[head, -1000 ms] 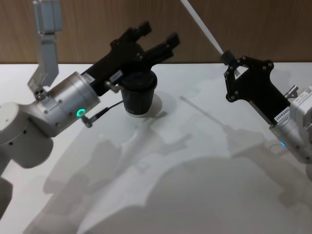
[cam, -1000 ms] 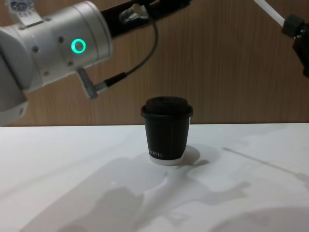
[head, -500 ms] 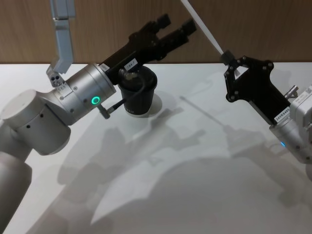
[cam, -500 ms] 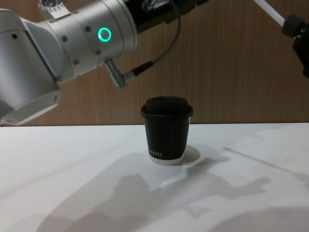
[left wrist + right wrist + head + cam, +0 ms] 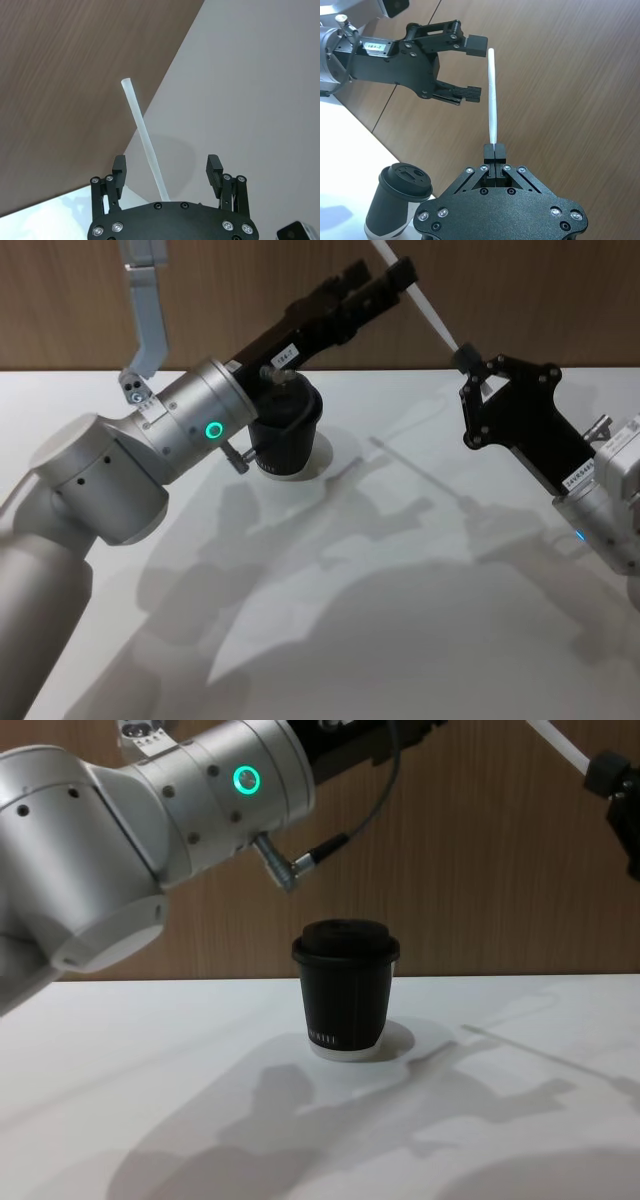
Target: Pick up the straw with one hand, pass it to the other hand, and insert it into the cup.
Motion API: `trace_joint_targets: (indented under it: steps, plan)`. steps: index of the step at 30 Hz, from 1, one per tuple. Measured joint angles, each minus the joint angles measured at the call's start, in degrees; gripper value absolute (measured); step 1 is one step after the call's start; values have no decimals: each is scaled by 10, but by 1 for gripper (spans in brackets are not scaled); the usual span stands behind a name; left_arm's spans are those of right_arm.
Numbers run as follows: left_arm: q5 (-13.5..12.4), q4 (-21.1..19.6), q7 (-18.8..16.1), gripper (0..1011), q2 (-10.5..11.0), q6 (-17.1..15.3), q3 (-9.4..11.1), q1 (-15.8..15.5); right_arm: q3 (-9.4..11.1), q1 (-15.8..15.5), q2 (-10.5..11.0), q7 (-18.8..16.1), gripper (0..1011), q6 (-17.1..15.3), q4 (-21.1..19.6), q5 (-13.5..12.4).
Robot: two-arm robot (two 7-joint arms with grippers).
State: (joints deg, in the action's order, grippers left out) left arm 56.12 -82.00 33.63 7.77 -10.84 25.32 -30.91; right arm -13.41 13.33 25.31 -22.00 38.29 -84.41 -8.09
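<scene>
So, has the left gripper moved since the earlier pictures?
Yes. In the head view the open left gripper has moved rightward and farther away from the cup, which stands fixed, reaching the straw held by the right gripper.

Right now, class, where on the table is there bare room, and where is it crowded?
The table is bare in front of the cup and to its right, below the right gripper. Crowded: above the cup, where the open left gripper straddles the straw.
</scene>
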Motion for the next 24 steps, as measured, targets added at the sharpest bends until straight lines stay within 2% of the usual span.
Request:
trace_joint_targets:
  steps: [10,24]
  plan:
    - [20,24,7,1003,-16,-4,5,-14,0,0,0,0,6,0,0,0]
    - [34,41,12,1003,-27,-3,12,-25,0,0,0,0,6,0,0,0]
